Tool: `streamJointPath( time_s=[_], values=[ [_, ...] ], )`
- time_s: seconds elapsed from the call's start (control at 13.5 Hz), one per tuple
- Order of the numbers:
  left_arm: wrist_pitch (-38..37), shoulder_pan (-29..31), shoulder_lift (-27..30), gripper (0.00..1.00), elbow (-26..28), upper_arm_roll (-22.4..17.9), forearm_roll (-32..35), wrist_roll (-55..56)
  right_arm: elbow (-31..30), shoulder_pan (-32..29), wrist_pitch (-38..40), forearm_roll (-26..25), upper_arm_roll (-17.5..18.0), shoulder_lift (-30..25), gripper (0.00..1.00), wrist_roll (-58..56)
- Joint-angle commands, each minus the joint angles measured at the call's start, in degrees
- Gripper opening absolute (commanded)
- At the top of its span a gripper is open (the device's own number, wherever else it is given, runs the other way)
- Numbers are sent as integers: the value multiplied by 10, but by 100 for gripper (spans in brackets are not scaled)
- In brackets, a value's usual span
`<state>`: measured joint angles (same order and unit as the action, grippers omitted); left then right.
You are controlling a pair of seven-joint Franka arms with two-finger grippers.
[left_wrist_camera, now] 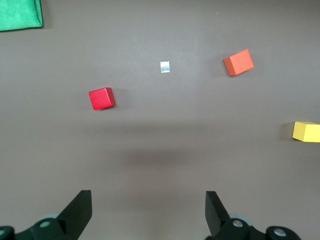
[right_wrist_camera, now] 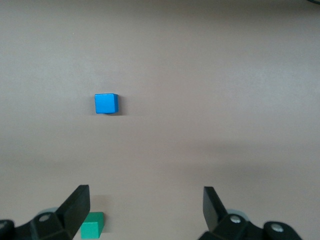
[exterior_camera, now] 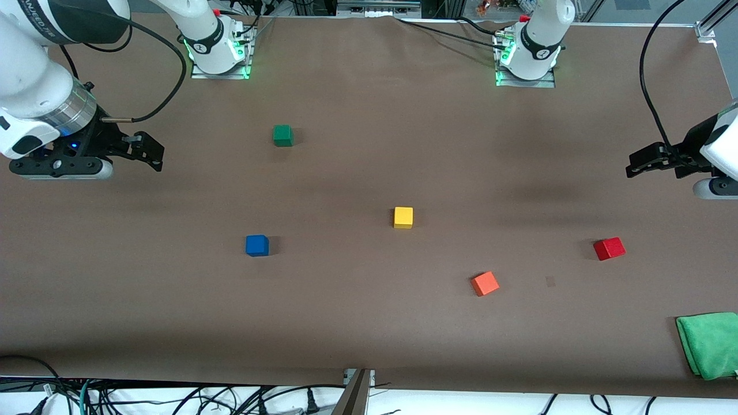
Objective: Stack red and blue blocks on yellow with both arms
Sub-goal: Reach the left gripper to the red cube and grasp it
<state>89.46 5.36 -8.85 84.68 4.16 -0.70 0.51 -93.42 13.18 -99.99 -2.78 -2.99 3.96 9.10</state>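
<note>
Left end effector (left_wrist_camera: 149, 212) open; white scrap (left_wrist_camera: 165, 66) plain only at left wrist.

The table (exterior_camera: 369, 323) is covered by a matt brown sheet, smooth and faintly creased at its top edge. The red cube (exterior_camera: 609, 249), blue cube (exterior_camera: 257, 245), yellow cube (exterior_camera: 403, 217), orange cube (exterior_camera: 485, 283) and green cube (exterior_camera: 282, 135) are seen as plain, matt and smooth-faced. A soft, fuzzy green cloth (exterior_camera: 710, 344) is folded at the left arm's end. Glossy white shells are shown on the arms, and matt black on the left gripper (left_wrist_camera: 149, 212) and right gripper (right_wrist_camera: 146, 210).
</note>
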Motion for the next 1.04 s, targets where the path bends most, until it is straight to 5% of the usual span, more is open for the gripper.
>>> streamJointPath(
  time_s=[0.0, 0.3, 0.44, 0.96],
  values=[
    [-20, 5, -14, 100, -22, -3, -4, 0, 11, 1, 8, -9, 7, 1, 100, -1],
    [-26, 25, -60, 100, -45, -10, -5, -2, 11, 1, 8, -10, 7, 1, 100, -1],
    [-15, 56, -128, 100, -44, -12, -4, -3, 11, 1, 5, -9, 7, 1, 100, 0],
    [221, 98, -291, 100, -15, -11, 9, -3, 11, 0, -6, 0, 7, 19, 100, 1]
  ],
)
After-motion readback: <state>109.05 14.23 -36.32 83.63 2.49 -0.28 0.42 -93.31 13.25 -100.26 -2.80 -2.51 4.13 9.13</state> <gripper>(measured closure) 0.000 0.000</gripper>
